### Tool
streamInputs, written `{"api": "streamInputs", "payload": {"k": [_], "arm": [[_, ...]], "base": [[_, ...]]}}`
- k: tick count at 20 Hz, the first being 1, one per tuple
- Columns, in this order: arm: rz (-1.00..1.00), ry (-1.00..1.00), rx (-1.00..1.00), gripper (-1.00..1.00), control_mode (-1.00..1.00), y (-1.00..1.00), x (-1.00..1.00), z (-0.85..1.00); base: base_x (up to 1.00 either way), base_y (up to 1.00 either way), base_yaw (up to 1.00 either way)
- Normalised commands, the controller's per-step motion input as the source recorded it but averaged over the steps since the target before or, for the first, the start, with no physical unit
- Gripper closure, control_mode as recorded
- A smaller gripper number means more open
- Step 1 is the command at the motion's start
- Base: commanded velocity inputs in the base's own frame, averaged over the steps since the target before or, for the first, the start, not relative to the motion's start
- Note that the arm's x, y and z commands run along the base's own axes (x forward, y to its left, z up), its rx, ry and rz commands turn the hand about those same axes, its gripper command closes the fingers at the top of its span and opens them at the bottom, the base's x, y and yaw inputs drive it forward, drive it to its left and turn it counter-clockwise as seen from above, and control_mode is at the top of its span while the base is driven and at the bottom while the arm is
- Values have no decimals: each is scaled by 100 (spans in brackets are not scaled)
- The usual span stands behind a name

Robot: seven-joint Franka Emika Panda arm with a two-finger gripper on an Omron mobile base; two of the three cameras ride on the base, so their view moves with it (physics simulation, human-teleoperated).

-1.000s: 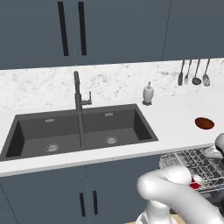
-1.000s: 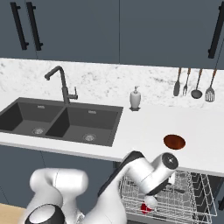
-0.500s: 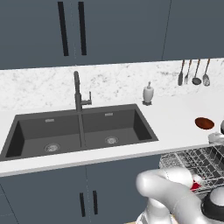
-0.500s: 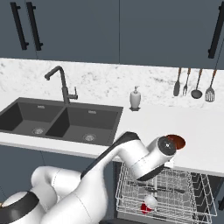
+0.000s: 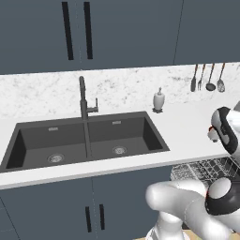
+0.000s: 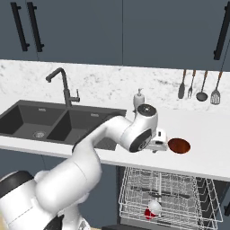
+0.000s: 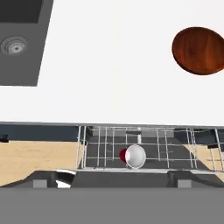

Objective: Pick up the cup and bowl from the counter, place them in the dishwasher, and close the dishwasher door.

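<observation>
The reddish-brown bowl [image 6: 179, 145] [image 7: 199, 50] sits on the white counter [image 6: 206, 158] [image 7: 109, 65], right of the sink. My gripper [image 6: 159, 142] [image 7: 111, 181] hovers over the counter just left of the bowl, open, with nothing between its fingers. The red cup [image 6: 152, 210] [image 7: 132, 156] lies on its side in the dishwasher's pulled-out wire rack [image 6: 167, 192] [image 7: 144, 146] [image 5: 206, 168] below the counter edge. The dishwasher door is open beneath the rack. In the left base view my hand [image 5: 226, 130] covers the bowl.
A dark double sink [image 6: 49, 123] [image 5: 84, 140] with a black faucet [image 6: 63, 85] lies to the left. A white soap bottle [image 6: 139, 99] [image 5: 159, 101] stands behind my hand. Utensils [image 6: 197, 85] hang on the back wall. Blue-grey cabinets [image 5: 93, 206] flank the dishwasher.
My arm has risen from the dishwasher rack to above the counter, ending beside the bowl. The cup stays in the rack and the gripper stays open.
</observation>
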Motion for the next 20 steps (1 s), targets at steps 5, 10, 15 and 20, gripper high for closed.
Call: {"api": "streamInputs", "payload": {"k": [5, 10, 15, 20], "arm": [[0, 17, -7, -100, -100, 4, 50, 0], [0, 1, 2, -100, -100, -15, 27, 0], [-1, 1, 7, -100, -100, -30, 46, -9], [0, 1, 1, -100, -100, -15, 51, -41]], "base": [[0, 0, 0], [0, 0, 0], [0, 0, 0], [0, 0, 0]]}}
